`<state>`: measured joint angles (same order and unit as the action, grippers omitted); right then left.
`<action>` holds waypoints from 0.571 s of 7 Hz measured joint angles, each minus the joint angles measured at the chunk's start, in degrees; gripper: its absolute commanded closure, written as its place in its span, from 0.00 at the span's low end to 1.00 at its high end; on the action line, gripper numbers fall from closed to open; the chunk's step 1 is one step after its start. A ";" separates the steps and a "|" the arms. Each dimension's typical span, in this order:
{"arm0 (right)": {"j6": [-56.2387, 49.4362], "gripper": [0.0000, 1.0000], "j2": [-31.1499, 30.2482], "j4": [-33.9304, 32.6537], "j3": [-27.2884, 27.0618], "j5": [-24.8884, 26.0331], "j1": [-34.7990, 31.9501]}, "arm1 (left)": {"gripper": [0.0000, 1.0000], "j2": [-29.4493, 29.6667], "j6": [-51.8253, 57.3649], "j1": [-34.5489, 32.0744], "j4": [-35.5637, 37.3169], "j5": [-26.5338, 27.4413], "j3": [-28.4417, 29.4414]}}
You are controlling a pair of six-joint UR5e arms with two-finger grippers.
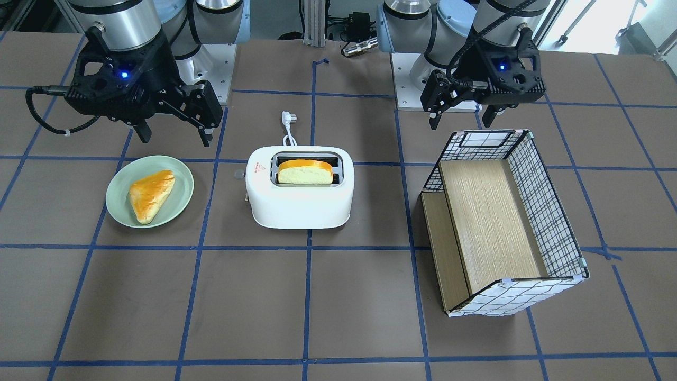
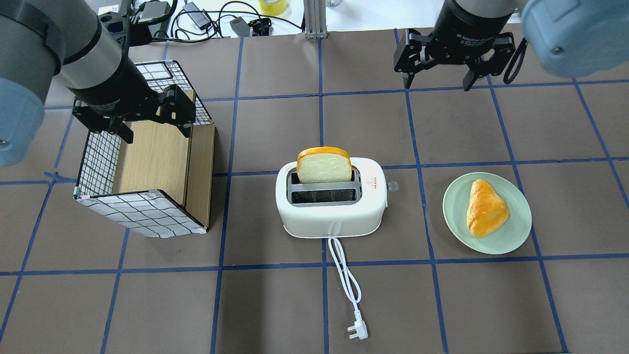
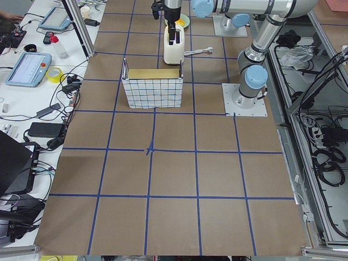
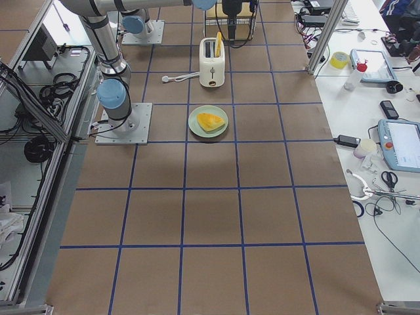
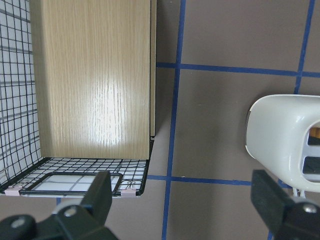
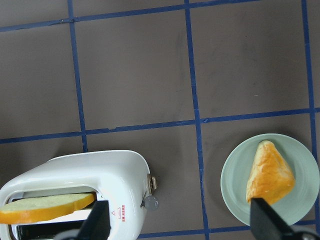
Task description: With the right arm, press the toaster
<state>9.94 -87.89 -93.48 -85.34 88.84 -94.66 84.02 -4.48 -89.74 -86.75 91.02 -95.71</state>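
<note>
The white toaster (image 1: 299, 203) stands mid-table with a bread slice (image 1: 305, 172) upright in one slot. Its grey side lever (image 2: 392, 186) faces the green plate. It also shows in the overhead view (image 2: 329, 216) and the right wrist view (image 6: 75, 175), with the lever (image 6: 151, 202) up. My right gripper (image 2: 437, 84) is open and empty, hovering above the table between the toaster and plate; it also shows in the front view (image 1: 175, 140). My left gripper (image 2: 157, 133) is open and empty over the grid-patterned box.
A green plate (image 2: 516, 231) with a triangular pastry (image 2: 485, 208) lies on the toaster's lever side. The grid-patterned box (image 2: 142, 211) with a wooden inside stands on the other side. The toaster's white cord and plug (image 2: 357, 330) trail towards the robot.
</note>
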 measured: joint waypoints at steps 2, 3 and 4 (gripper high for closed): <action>-0.05 0.00 0.00 0.19 -0.02 0.31 0.00 | 0.00 0.00 0.00 0.00 0.00 0.03 0.00; -0.45 0.00 0.01 0.22 -0.09 0.49 0.00 | 0.00 0.00 0.00 0.00 0.00 0.03 0.00; -1.17 0.00 0.05 0.23 -0.13 0.70 0.00 | 0.00 0.00 0.00 0.00 0.00 0.03 0.00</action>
<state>8.77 -87.84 -93.26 -85.48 89.54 -94.66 84.02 -4.48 -89.74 -86.75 91.05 -95.71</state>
